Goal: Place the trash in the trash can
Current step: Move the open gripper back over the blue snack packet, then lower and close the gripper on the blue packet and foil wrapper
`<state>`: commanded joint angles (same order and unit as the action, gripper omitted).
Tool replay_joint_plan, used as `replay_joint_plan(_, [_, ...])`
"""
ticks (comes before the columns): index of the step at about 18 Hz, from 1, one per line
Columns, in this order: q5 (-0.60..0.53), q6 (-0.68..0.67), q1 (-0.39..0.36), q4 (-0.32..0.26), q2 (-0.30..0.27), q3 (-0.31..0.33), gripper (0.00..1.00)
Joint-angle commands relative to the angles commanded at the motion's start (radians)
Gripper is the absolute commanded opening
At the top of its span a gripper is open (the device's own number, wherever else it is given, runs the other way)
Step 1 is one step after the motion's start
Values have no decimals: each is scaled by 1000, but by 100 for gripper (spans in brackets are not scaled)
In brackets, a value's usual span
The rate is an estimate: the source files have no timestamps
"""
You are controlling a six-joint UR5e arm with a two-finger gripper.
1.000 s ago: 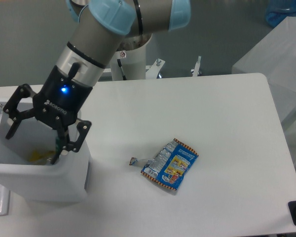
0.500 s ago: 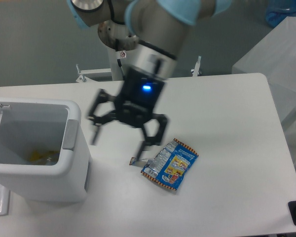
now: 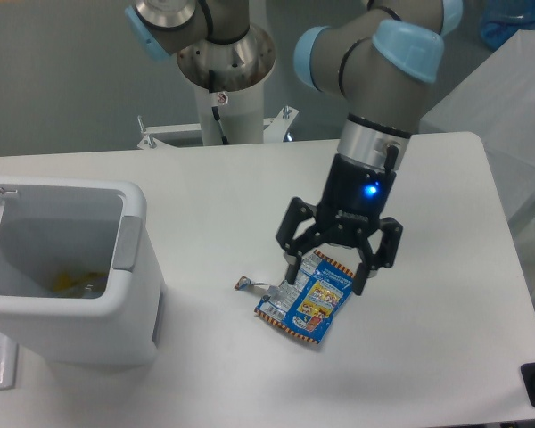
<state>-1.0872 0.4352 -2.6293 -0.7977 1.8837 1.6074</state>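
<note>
Two bits of litter lie on the white table [image 3: 428, 178]: the blue snack packet [image 3: 308, 300] and, just left of it, a small crumpled foil wrapper [image 3: 243, 286]. Directly over the packet hangs the gripper [image 3: 325, 275], fingers spread wide, gripping nothing. Off to the left stands the white trash can [image 3: 125, 267], lid open, something yellowish at its bottom.

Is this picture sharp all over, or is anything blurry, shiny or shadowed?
In the fixed camera view the gripper is crisp, open above the blue snack packet; a blue light glows on its body. The packet gleams slightly, and the small foil wrapper is too tiny to read. The white table is evenly lit with soft shadows. The inside of the trash can is dim and its contents indistinct.
</note>
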Motion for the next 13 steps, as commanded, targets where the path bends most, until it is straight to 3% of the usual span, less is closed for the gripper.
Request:
replay_joint_plan(5, [-108,158,54,5,14,130,100])
replay_joint_plan(9, [-129,157,61,3,41,167,100])
replay_joint_plan(13, [-247,157,127,5,93,175,100])
